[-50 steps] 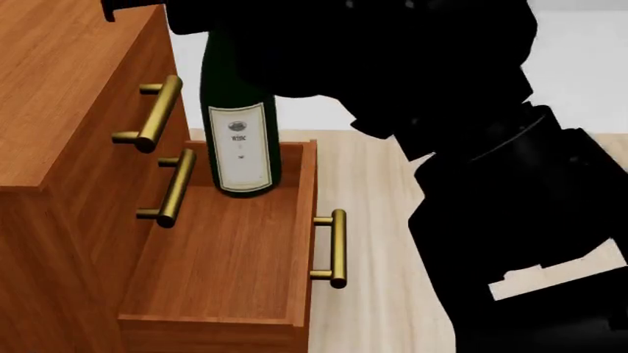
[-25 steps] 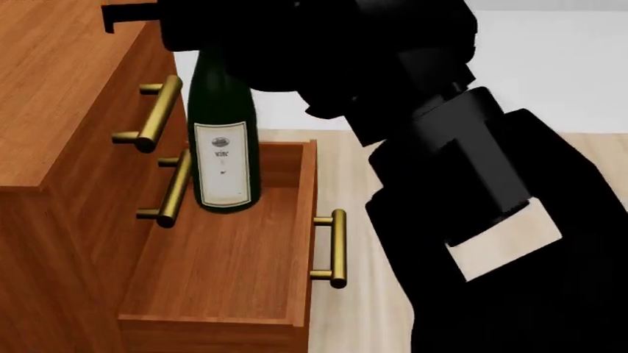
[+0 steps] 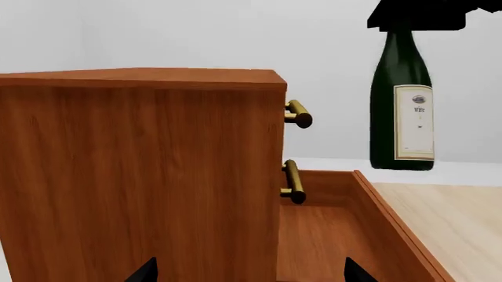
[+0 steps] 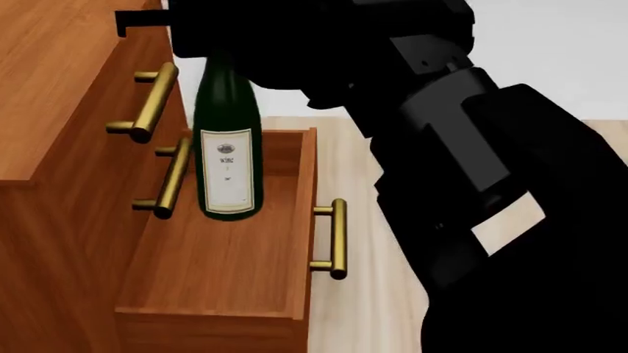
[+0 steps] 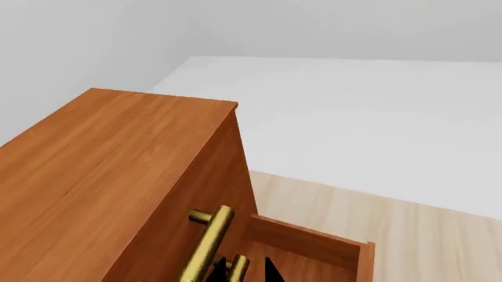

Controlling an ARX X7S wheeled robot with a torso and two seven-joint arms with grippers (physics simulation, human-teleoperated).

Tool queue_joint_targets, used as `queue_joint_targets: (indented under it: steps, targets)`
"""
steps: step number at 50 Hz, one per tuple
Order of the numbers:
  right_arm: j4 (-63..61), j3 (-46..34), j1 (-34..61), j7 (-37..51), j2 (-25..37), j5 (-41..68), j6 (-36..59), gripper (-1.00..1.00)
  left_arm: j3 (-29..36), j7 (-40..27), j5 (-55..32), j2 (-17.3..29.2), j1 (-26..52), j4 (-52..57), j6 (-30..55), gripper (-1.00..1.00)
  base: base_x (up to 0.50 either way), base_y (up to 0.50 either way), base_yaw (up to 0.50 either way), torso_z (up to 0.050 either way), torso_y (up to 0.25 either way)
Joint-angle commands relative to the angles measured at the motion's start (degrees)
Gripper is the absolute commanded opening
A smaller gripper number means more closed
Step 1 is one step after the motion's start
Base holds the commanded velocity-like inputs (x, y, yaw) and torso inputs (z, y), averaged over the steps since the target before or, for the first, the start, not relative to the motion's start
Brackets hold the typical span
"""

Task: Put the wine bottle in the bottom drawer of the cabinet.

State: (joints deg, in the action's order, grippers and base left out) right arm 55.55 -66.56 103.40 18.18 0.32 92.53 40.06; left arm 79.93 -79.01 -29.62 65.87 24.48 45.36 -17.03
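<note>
Centrally, the wine bottle (image 4: 228, 143) hangs upright over the rear part of the open bottom drawer (image 4: 220, 261), its base clearly above the drawer's rim. It is a tall, slender bottle of dark green glass with sloping shoulders. Its neck top is hidden by the black right gripper (image 4: 201, 33), which is clamped on the neck from above. A white rectangular label with a thin gold border covers the lower body; it bears a small round emblem, the word "Wine" beneath it, and further marks too small to read.

The left wrist view shows the same bottle (image 3: 402, 106) from the side, held above the drawer's side wall (image 3: 392, 217), its neck entering the dark gripper.

The cabinet (image 4: 59, 110) is reddish-brown wood with brass bar handles. The two upper drawers are closed, and their handles (image 4: 147, 103) lie just beside the bottle. The bottom drawer is pulled well out, its own brass handle (image 4: 336, 239) facing the pale wood floor (image 4: 358, 294).

Only two dark fingertips (image 3: 141, 271) of the left gripper appear, standing apart with nothing between them.
</note>
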Motion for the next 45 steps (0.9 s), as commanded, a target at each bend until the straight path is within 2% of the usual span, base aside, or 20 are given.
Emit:
queue_joint_targets:
  steps: [1, 23, 45]
  targets:
    - [1.2, -2.5, 1.1, -1.4, -0.2, 1.6, -1.1, -1.0, -0.4, -0.2, 0.1, 0.2, -0.4, -0.3, -0.4, 1.0, 0.0, 0.0, 0.0, 0.0, -0.166]
    - [-2.2, -3.7, 2.7, 0.5, 2.0, 5.7, 1.2, -1.0, -1.0, -0.1, -0.1, -0.2, -0.9, -0.7, -0.3, 1.0, 0.0, 0.0, 0.0, 0.0, -0.166]
    - [1.4, -4.0, 2.8, -2.2, 0.7, 7.9, 3.3, -1.0, -1.5, 0.3, 0.0, -0.4, -1.3, -0.7, 0.0, 1.0, 0.0, 0.0, 0.0, 0.0, -0.166]
